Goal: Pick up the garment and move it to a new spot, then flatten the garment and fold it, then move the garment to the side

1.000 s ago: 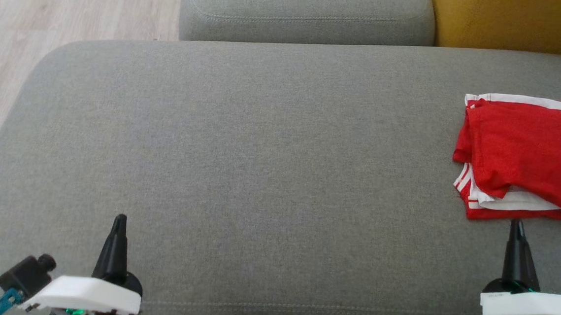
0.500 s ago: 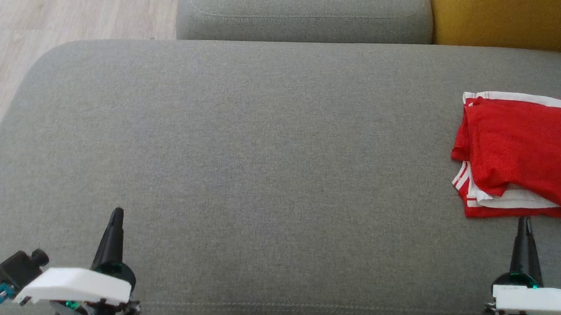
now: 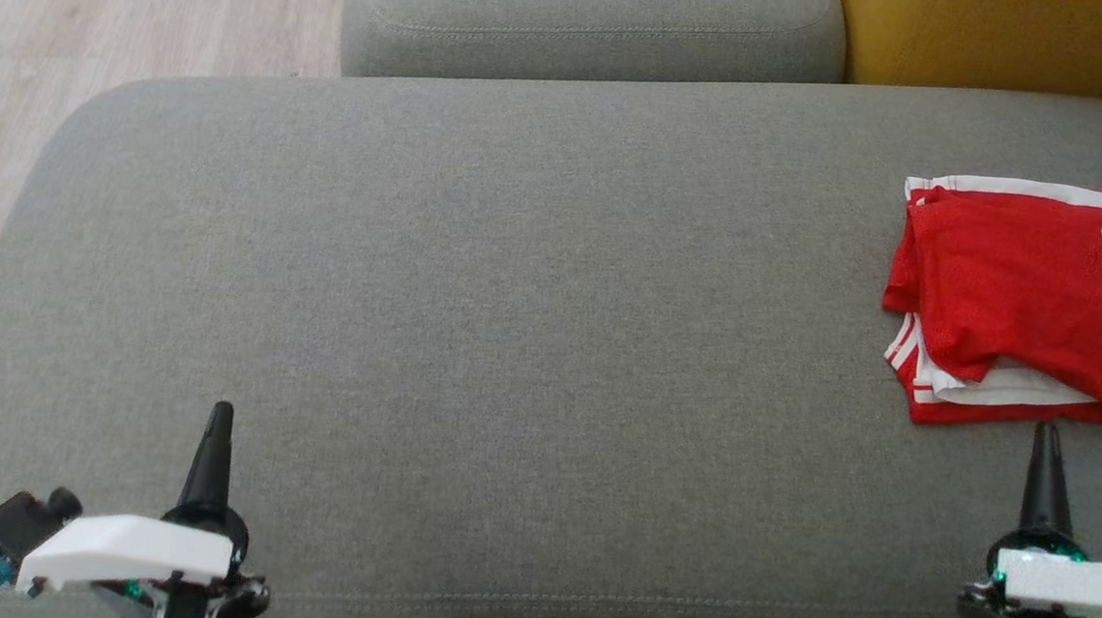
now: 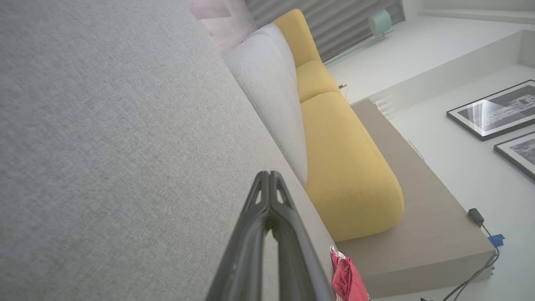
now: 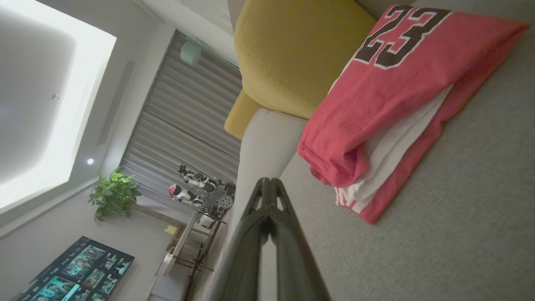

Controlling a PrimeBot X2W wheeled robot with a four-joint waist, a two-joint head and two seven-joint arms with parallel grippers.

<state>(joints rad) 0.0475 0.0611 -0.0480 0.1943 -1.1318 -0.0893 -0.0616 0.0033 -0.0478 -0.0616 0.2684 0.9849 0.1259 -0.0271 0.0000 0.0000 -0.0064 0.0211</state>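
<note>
The garment (image 3: 1027, 294) is a red jersey with white trim and a dark number 23, lying folded at the right side of the grey sofa seat (image 3: 511, 326). It also shows as the garment (image 5: 388, 100) in the right wrist view and as a red corner of the garment (image 4: 347, 278) in the left wrist view. My right gripper (image 3: 1044, 436) is shut and empty, its tip just in front of the jersey's near edge, apart from it. My left gripper (image 3: 220, 414) is shut and empty at the seat's front left, far from the jersey.
A grey back cushion (image 3: 590, 21) and a yellow cushion (image 3: 997, 40) stand behind the seat. Wooden floor (image 3: 96, 25) lies past the seat's left edge. The wide middle of the seat is bare fabric.
The head camera has shifted slightly, so the whole picture slid. Both grippers have moved a little outward, away from each other. The jersey lies as before.
</note>
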